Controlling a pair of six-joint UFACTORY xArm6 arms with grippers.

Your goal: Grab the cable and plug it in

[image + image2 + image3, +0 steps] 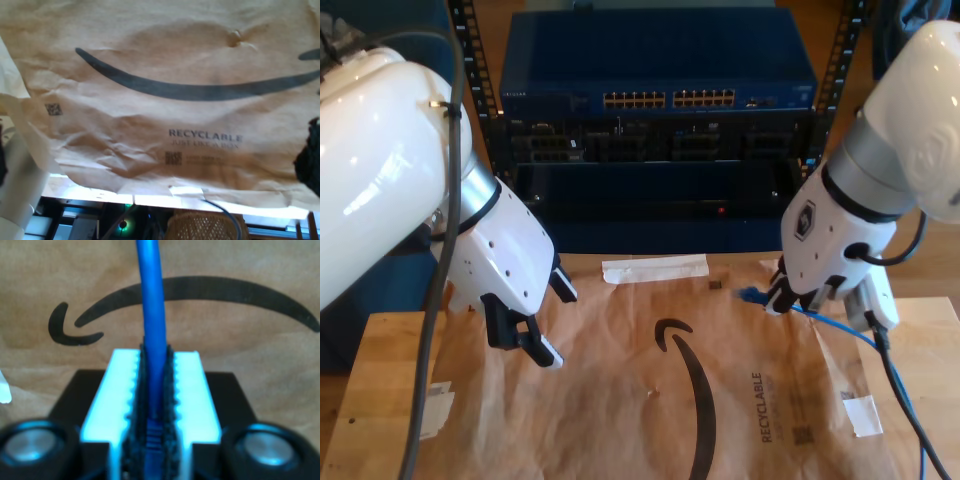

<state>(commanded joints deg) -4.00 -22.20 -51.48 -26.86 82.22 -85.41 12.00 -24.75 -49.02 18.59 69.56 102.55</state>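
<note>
first wrist view: a crinkled brown paper sheet (160, 100) is spread below, with a dark curved stroke and the word "recyclable" printed on it. a strip of pale tape (186, 190) sits on the paper's edge, and a thin blue line, likely the cable (222, 208), runs off from that tape past a wicker basket (202, 226). my first tool's jaws are not clear here, so i cannot tell their state from this angle.

second wrist view: my second tool (154, 405) is clamped on the cable (151, 315). the blue cord stands straight out from between the ribbed white fingers (195, 390), with the brown paper (250, 365) and its dark arrow mark behind it.

exterior view: the paper (620, 400) covers the wooden table (380, 370) in front of a dark blue switch (655, 60) with two rows of ports. my second tool (782, 297) hangs over the paper's far corner at the exterior view's right, pinching the cable (830, 322) near its plug end, which points toward the paper's middle; the cord trails back off the paper edge. my first tool (542, 318) hovers above the paper at the exterior view's left, fingers spread apart and holding nothing.
</note>
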